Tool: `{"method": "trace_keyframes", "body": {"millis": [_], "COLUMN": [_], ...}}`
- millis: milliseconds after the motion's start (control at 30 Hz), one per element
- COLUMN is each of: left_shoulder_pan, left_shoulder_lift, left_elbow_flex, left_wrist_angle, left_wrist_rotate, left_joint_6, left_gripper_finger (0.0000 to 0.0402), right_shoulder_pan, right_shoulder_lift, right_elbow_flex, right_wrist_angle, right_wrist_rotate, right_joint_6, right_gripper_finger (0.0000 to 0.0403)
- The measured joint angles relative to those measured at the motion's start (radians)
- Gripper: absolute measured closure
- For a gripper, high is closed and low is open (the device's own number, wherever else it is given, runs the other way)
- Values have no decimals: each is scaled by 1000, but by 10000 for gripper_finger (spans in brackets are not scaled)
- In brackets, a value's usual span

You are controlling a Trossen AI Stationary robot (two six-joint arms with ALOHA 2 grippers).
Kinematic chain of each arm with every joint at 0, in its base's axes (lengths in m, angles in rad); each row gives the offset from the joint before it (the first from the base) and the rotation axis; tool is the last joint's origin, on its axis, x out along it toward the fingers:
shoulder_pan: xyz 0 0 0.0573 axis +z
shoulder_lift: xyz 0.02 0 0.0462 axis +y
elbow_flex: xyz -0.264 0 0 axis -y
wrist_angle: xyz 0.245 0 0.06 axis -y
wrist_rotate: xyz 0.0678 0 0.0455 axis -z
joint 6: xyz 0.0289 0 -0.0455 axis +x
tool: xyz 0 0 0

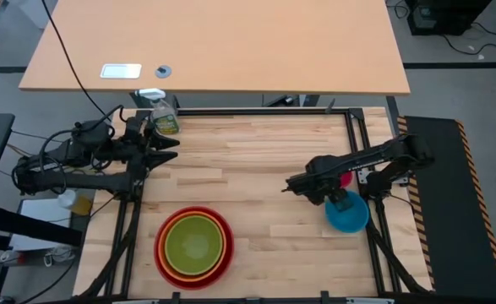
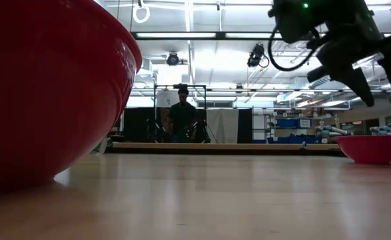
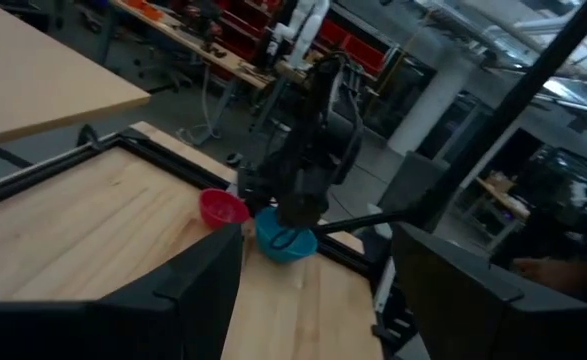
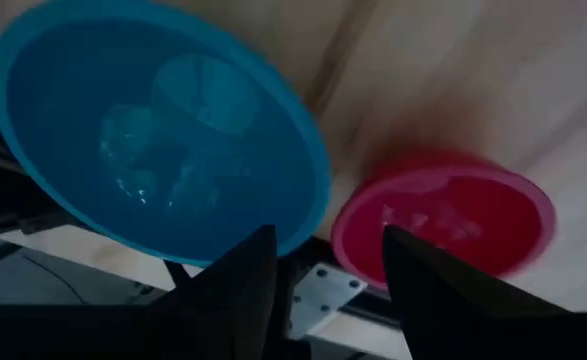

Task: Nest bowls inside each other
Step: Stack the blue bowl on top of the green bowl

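A green bowl (image 1: 194, 242) sits inside an orange bowl (image 1: 222, 228), which sits inside a red bowl (image 1: 160, 253) near the table's front edge; the red bowl (image 2: 48, 87) fills the low view's left. At the right edge a blue bowl (image 1: 349, 215) and a smaller pink bowl (image 1: 346, 178) stand side by side on the wood. My right gripper (image 1: 342, 201) hangs open above the blue bowl's far rim, pointing steeply down, its fingers over the gap between blue (image 4: 153, 130) and pink (image 4: 453, 220). My left gripper (image 1: 174, 150) waits open at the table's left.
A yellow-green spray bottle (image 1: 164, 118) stands at the far left corner, beside my left gripper. A black frame rail (image 1: 353, 143) borders the table. Bare wood (image 1: 256, 186) lies between the bowl stack and the right-hand bowls. A person (image 2: 182, 117) stands far off in the room.
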Motion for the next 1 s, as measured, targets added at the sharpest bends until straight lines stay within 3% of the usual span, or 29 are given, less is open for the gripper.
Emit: {"method": "trace_keyframes", "body": {"millis": [200,567,700,867,1000], "left_shoulder_pan": [0,0,0,0,0], "left_shoulder_lift": [0,0,0,0,0], "left_elbow_flex": [0,0,0,0,0], "left_wrist_angle": [-12,-12,-12,-12,-12], "left_wrist_rotate": [-45,-93,-93,-105,-128], "left_joint_6": [-1,-2,-4,-13,-29], "left_gripper_finger": [141,141,141,141,141], "right_shoulder_pan": [0,40,62,85,89], "right_shoulder_lift": [-11,-10,-10,-10,-10], "right_elbow_flex": [-100,-216,-257,-262,-233], "right_wrist_angle": [103,279,329,397,443], "right_wrist_rotate": [-29,-92,-92,-95,-155], "right_joint_6": [-97,-122,-122,-122,-106], "right_gripper_finger": [213,224,259,331,384]}}
